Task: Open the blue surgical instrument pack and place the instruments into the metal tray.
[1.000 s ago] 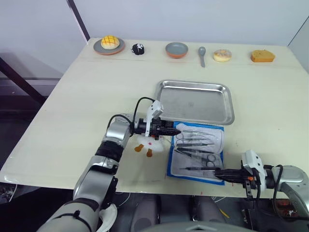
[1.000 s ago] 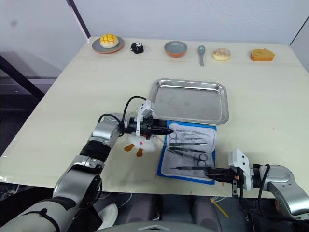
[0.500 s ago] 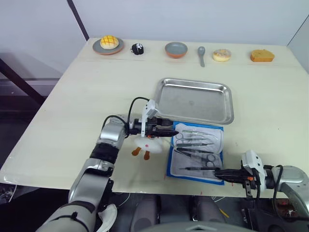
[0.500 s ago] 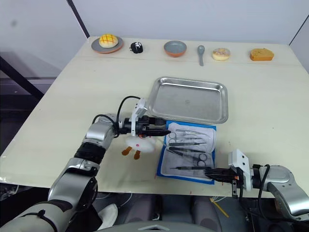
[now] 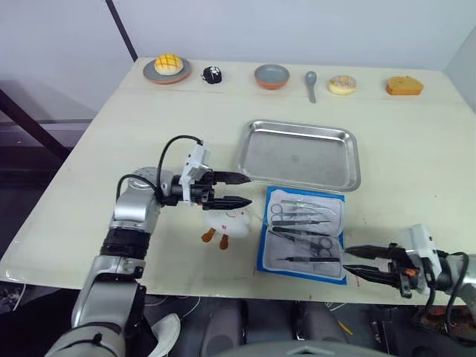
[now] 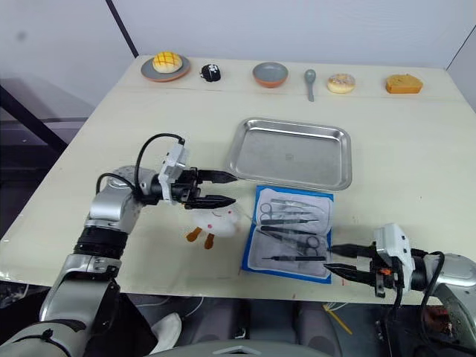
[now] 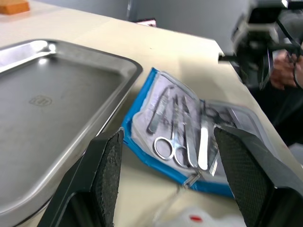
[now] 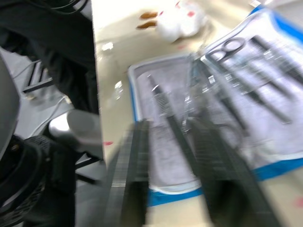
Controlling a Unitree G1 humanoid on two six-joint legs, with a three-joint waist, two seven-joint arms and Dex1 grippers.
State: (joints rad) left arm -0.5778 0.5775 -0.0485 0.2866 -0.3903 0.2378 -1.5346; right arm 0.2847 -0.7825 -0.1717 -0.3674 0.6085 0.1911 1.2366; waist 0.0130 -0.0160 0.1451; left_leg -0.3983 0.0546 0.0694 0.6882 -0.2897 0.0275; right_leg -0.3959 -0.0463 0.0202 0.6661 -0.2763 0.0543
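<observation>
Pack (image 5: pixel 303 233) open btwn both spread grippers

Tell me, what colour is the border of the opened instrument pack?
Blue, around a pale grey-white lining; the instrument pack shows it best in the left wrist view.

Right wrist view: right gripper fingers (image 8: pixel 137 175) smeared by motion blur, outlines doubled; instruments (image 8: pixel 246 90) streaked, types indistinct; blue surgical instrument pack (image 8: pixel 142 99) cut by frame edges. Left wrist view: metal tray (image 7: pixel 57 104) cropped at frame edge, near corners unseen; white plush toy (image 7: pixel 189 220) cut off, blurred. Head views: far-row food items (image 5: pixel 405 86) small but identifiable; pack print illegible.
</observation>
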